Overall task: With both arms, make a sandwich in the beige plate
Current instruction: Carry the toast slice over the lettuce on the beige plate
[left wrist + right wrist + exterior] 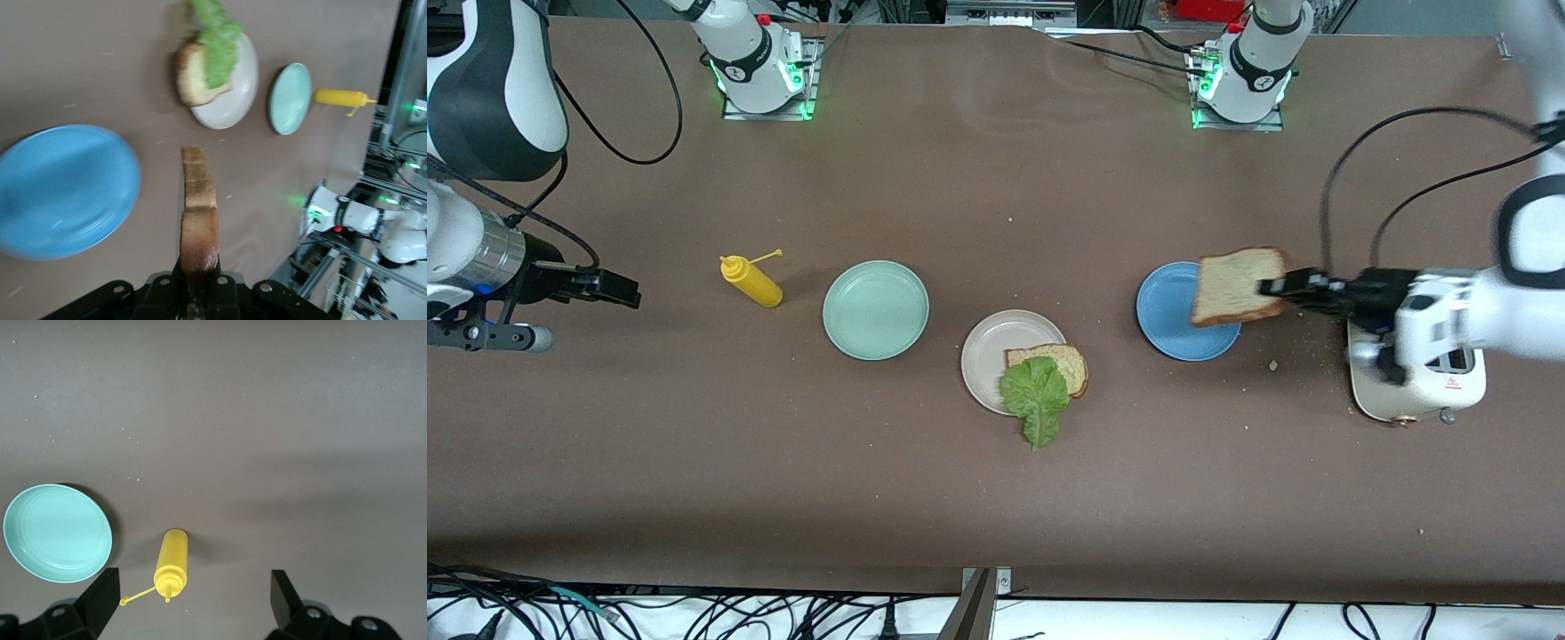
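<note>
Brown bread slice [1238, 286] clamped in left gripper [1272, 287] over blue plate [1169, 311]; right gripper [618, 289], jaws spread, waits near mustard bottle [752, 281].

There are three plates [876, 310], two slices of bread [1238, 284], one lettuce leaf [1036, 396], one yellow bottle [751, 281], one toaster [1414, 391].

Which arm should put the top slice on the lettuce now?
Left. Its tool is shut on the bread slice, up over the blue plate beside the beige plate. The right tool is open, waiting by the mustard bottle.
</note>
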Tool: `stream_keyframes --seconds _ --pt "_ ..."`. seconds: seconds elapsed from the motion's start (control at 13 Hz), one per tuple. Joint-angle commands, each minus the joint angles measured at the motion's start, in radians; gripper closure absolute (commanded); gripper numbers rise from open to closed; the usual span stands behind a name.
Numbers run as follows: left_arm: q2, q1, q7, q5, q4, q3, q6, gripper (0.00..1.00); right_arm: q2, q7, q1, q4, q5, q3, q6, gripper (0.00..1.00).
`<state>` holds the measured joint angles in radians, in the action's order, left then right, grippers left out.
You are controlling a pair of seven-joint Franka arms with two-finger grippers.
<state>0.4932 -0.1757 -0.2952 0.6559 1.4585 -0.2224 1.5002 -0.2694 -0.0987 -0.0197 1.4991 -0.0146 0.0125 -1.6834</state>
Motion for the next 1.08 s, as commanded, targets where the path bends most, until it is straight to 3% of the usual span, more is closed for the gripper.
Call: stream_keyframes --seconds 0.0,0.39,0.62,1.0 --pt "0.056 0.07 0.013 0.111 -0.027 0.009 0.046 1.0 0.032 0.02 0.003 0.033 0.019 0.0 -0.009 0.0" --pt "0.168 0.22 0.024 0.24 -0.024 0.009 0.265 1.0 0.03 0.02 0.003 0.033 0.019 0.0 -0.012 0.0" --pt "0.222 0.258 0.037 0.367 -0.029 0.009 0.305 1.0 0.03 0.02 0.003 0.033 0.019 0.0 -0.013 0.0" --pt "0.304 0.308 0.034 0.424 -0.029 0.009 0.455 1.0 0.03 0.02 0.001 0.033 0.019 0.0 -0.013 0.0"
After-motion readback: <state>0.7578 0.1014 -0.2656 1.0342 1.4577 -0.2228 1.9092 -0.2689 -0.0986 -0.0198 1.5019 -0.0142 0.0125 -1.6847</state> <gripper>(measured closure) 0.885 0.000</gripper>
